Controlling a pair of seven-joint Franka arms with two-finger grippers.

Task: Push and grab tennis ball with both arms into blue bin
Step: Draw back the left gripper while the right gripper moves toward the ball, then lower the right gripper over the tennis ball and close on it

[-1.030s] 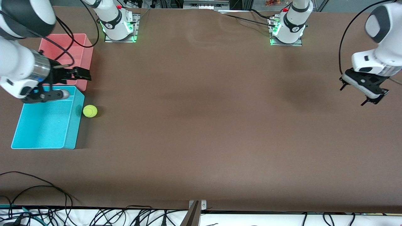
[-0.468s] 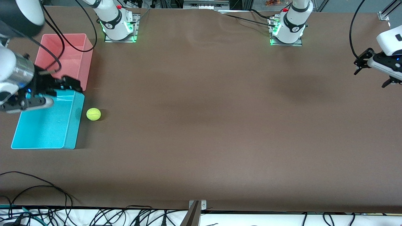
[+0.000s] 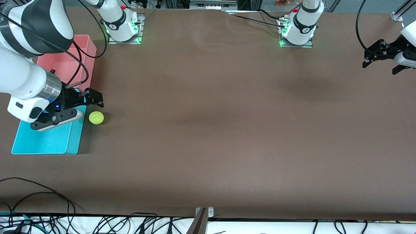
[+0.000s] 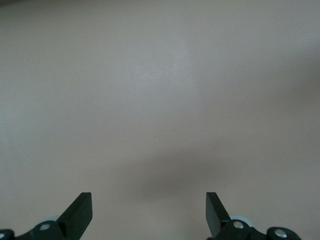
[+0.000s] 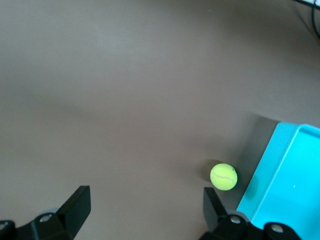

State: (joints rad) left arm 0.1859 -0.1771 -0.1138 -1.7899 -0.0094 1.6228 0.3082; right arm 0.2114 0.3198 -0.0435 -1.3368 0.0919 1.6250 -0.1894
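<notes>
Brown table (image 3: 227, 130): ball (image 3: 96, 117) just outside blue bin (image 3: 45, 143).
Right gripper (image 3: 92, 99), jaws apart, should centre over ball first; left gripper (image 3: 380, 58) waits, jaws apart.

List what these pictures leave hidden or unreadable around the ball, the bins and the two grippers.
- Blue bin: front view, the right arm covers its half nearest the pink bin; right wrist view shows one corner.
- Pink bin: partly covered by the right arm.
- Tennis ball: lettering too small to read.
- Left gripper: wrist cut off by the front view's edge.
- Right gripper: only fingertips in its wrist view.
</notes>
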